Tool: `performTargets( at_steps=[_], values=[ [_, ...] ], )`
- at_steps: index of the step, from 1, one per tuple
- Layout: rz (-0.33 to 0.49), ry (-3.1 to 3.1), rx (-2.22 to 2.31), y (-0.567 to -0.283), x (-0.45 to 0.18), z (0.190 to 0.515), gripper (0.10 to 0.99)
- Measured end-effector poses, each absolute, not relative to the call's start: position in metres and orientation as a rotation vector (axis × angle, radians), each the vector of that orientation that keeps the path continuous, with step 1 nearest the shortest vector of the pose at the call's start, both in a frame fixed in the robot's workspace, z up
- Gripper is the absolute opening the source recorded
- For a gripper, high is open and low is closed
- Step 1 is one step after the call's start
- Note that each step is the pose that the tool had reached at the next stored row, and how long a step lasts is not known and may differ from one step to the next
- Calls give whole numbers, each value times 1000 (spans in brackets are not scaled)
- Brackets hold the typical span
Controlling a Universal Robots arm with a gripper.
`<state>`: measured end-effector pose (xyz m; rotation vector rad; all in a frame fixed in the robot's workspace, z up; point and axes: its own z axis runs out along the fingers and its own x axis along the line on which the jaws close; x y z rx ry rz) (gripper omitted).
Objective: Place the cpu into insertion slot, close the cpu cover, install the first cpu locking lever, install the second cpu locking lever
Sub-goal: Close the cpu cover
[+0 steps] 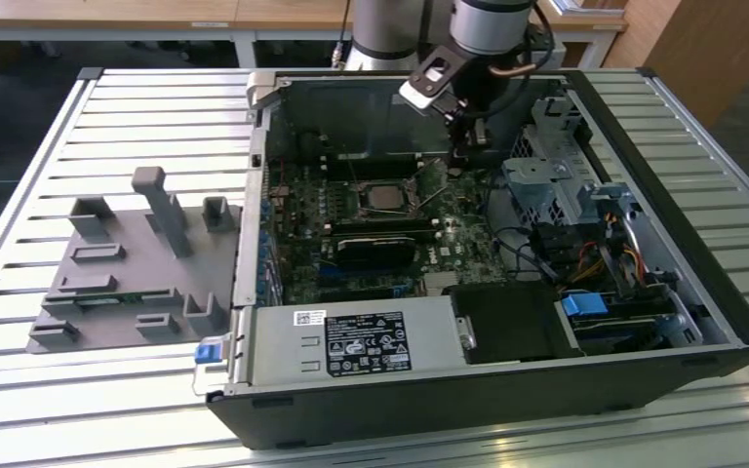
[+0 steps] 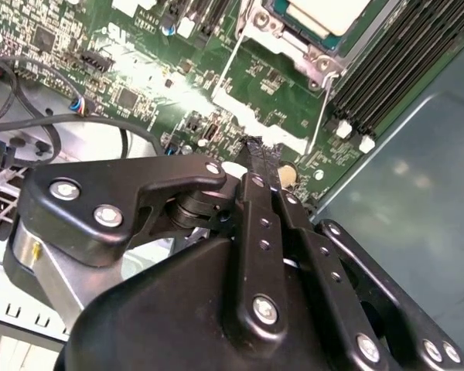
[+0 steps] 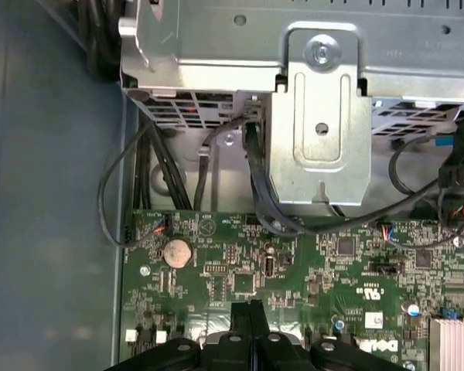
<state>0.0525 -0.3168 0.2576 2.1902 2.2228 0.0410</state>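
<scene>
- tool (image 1: 468, 146) hangs inside the open computer case (image 1: 687, 292), low over the green circuit board (image 1: 459, 249), to the exterior view's right of the insertion slot (image 1: 388, 181).
- its two black fingers (image 2: 257, 166) are pressed together in both wrist views, with nothing between them; their tips sit just above the board.
- cpu (image 1: 385, 196) lies flat in the insertion slot, dull grey top facing up.
- cpu cover (image 2: 319, 52) shows in the second wrist view as a silvery frame lying around the chip.
- two thin wire levers (image 2: 230, 73) run out from the socket's corners along the board; whether they are latched cannot be told.
- coin battery (image 3: 176, 251) sits on the board near the tool in the first wrist view, below a metal bracket (image 3: 321, 116).
- grey fixture (image 1: 128, 268) rests on the slatted counter (image 1: 153, 107), beside the case on the exterior view's left.
</scene>
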Motion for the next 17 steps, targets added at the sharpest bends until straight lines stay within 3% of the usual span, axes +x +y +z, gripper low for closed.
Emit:
performTargets(
  at_steps=[17],
  values=[
    [38, 2223, 2191, -317, 58, 245, 118]
  ],
)
